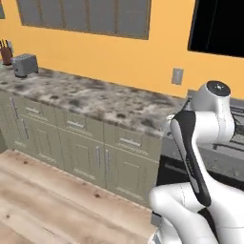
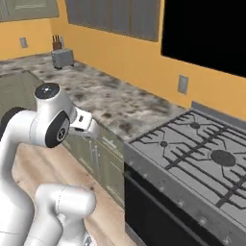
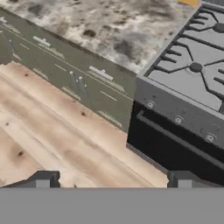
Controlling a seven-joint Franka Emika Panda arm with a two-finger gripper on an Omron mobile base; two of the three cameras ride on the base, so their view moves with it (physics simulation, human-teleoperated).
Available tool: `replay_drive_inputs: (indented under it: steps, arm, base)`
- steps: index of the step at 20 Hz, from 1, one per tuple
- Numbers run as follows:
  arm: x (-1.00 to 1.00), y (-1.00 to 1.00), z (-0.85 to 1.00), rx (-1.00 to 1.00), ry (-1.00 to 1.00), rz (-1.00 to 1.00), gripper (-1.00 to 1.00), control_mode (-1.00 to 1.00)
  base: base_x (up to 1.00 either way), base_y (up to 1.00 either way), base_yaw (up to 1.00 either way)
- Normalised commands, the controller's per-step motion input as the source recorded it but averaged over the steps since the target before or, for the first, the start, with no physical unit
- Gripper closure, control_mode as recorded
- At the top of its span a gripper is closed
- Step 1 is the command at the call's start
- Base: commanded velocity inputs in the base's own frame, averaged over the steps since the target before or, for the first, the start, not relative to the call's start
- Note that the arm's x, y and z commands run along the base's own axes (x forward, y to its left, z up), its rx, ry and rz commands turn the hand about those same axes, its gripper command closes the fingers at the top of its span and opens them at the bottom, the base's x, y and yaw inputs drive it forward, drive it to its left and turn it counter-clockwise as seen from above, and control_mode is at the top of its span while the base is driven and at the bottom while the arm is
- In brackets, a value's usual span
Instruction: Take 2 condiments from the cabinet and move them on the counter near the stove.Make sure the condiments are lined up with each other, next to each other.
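Observation:
In the hand view my gripper (image 3: 113, 179) is open, its two dark fingertips (image 3: 43, 178) far apart with nothing between them. It hangs above the wooden floor and looks down at the front of the stove (image 3: 192, 74) and the mottled grey counter (image 3: 100, 30) beside it. The same counter (image 1: 95, 97) runs left of the stove (image 2: 202, 153) in both base views. A beige-grey wall cabinet (image 2: 29, 9) shows at the top left of the right base view; its inside is hidden. The condiments are out of view.
A grey toaster (image 1: 25, 65) and a knife block (image 1: 5, 51) stand at the counter's far left end. Beige base cabinets with drawers (image 1: 81, 143) run under the counter. A black microwave (image 2: 206, 33) hangs above the stove. Grey panelled fronts (image 1: 86, 16) line the wall.

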Motion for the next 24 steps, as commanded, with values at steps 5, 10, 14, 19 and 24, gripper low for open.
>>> replay_drive_inputs:
  steps: [5,10,14,19,24]
  arm:
    - [0.0,0.0,0.0,0.0,0.0,0.0,-1.0,1.0]
    - [0.0,0.0,0.0,0.0,0.0,0.0,-1.0,1.0]
    - [0.0,0.0,0.0,0.0,0.0,0.0,-1.0,1.0]
    - [0.0,0.0,0.0,0.0,0.0,0.0,-1.0,1.0]
    - [0.0,0.0,0.0,0.0,0.0,0.0,-1.0,1.0]
  base:
    - [-0.04,0.47,1.0]
    - [0.24,0.3,0.91]
    - [0.79,0.12,0.7]
    - [1.0,-0.13,0.26]
    - [1.0,-0.1,0.18]
